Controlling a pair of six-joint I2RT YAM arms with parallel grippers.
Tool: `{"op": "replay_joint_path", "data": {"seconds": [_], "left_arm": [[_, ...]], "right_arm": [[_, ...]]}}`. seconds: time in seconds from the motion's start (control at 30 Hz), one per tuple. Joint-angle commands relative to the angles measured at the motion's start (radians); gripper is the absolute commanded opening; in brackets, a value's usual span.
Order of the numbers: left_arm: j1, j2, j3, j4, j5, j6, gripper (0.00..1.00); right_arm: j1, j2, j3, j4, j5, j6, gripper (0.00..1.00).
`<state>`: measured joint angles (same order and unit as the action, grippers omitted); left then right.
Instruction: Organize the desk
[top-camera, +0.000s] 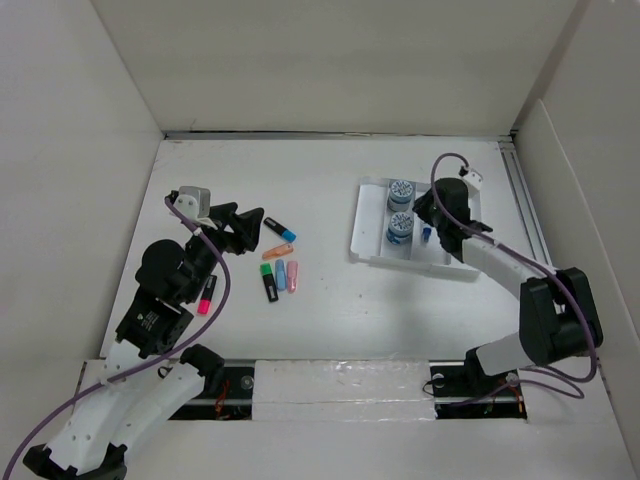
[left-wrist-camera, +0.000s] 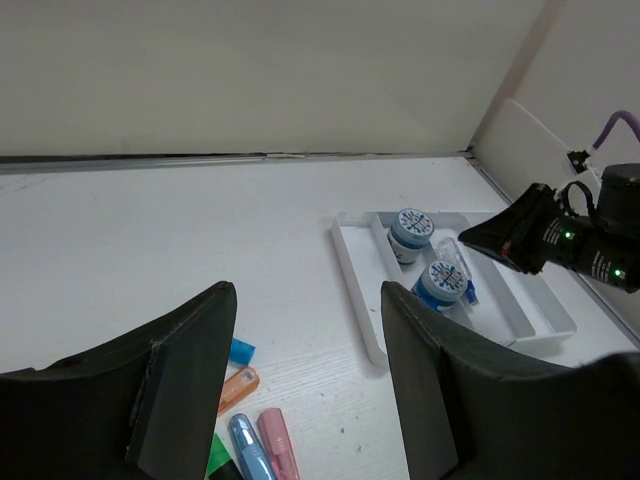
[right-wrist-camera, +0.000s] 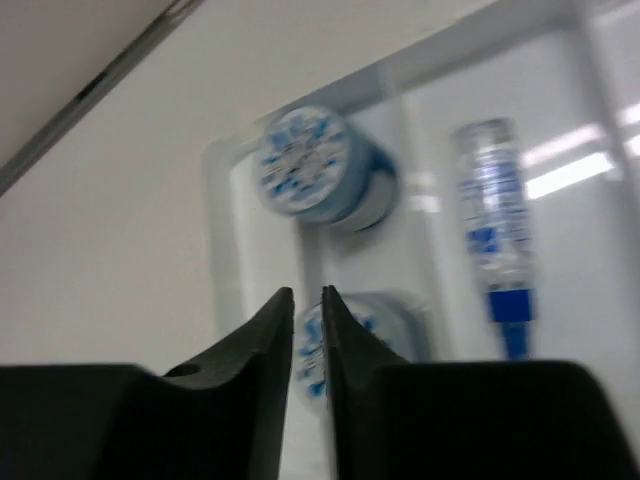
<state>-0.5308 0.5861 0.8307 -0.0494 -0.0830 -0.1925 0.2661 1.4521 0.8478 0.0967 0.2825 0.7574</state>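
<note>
The desk (top-camera: 330, 320), a flat matte white top, is lying under both arms and filling the floor between white walls, with a thin metal rail (top-camera: 524, 210) running along its right edge. The left gripper (top-camera: 245, 228) is hovering over the left half, its broad, black, wedge-shaped jaws standing wide apart with nothing between them. Just beside it, stubby plastic markers are lying in a loose cluster: a black-and-blue one (top-camera: 277, 226), an orange one (top-camera: 279, 250), then green (top-camera: 266, 269), blue (top-camera: 281, 275) and pink (top-camera: 292, 275) side by side. A magenta marker (top-camera: 207, 297) is lying partly under the left arm. On the right half, a shallow, glossy white tray (top-camera: 356, 222) with dividers is holding a far jar (top-camera: 401, 190) and a near jar (top-camera: 400, 226), both round with blue-printed lids, and a slim clear tube (right-wrist-camera: 492, 205) with a blue cap. The right gripper (right-wrist-camera: 308, 295) is hanging over the tray, its tapered jaws drawn almost together with only a sliver of gap showing, gripping nothing.
</note>
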Motion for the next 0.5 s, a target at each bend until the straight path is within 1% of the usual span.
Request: {"op": "replay_joint_path", "data": {"seconds": [0.0, 0.03, 0.07, 0.1, 0.13, 0.17, 0.2, 0.23, 0.27, 0.3, 0.33, 0.4, 0.43, 0.47], "left_arm": [[-0.005, -0.005, -0.001, 0.043, -0.003, -0.004, 0.55], [-0.005, -0.005, -0.001, 0.042, -0.009, -0.005, 0.55], [-0.005, -0.002, -0.001, 0.040, -0.015, -0.005, 0.54], [-0.005, -0.005, -0.001, 0.039, -0.026, -0.007, 0.54], [-0.005, -0.008, -0.004, 0.037, -0.027, -0.007, 0.54], [-0.005, -0.017, -0.004, 0.040, -0.032, -0.008, 0.54], [-0.005, -0.022, -0.005, 0.040, -0.049, -0.008, 0.54], [-0.005, -0.025, -0.007, 0.042, -0.058, -0.008, 0.53], [-0.005, -0.031, -0.005, 0.040, -0.069, -0.010, 0.52], [-0.005, -0.034, -0.007, 0.034, -0.090, -0.013, 0.52], [-0.005, -0.035, -0.005, 0.034, -0.093, -0.013, 0.52], [-0.005, -0.048, -0.008, 0.037, -0.100, -0.016, 0.52], [-0.005, -0.046, -0.011, 0.040, -0.101, -0.015, 0.52], [-0.005, -0.046, -0.012, 0.040, -0.101, -0.015, 0.52]], "right_arm": [[0.155, -0.026, -0.003, 0.127, -0.113, -0.059, 0.18], [0.239, -0.006, 0.026, 0.130, -0.141, -0.081, 0.09], [0.286, 0.045, 0.051, 0.121, -0.166, -0.089, 0.08], [0.330, 0.077, 0.078, 0.103, -0.198, -0.099, 0.08], [0.376, 0.108, 0.109, 0.066, -0.201, -0.124, 0.10], [0.469, 0.166, 0.164, 0.052, -0.197, -0.135, 0.13], [0.514, 0.194, 0.189, 0.037, -0.160, -0.142, 0.16], [0.554, 0.221, 0.213, 0.008, -0.137, -0.154, 0.26], [0.618, 0.249, 0.239, -0.011, -0.119, -0.156, 0.32], [0.645, 0.299, 0.285, -0.028, -0.089, -0.156, 0.39], [0.668, 0.324, 0.302, -0.038, -0.074, -0.158, 0.55], [0.712, 0.391, 0.348, -0.043, -0.045, -0.161, 0.64], [0.731, 0.433, 0.385, -0.084, -0.031, -0.155, 0.66], [0.731, 0.433, 0.385, -0.084, -0.031, -0.155, 0.66]]}}
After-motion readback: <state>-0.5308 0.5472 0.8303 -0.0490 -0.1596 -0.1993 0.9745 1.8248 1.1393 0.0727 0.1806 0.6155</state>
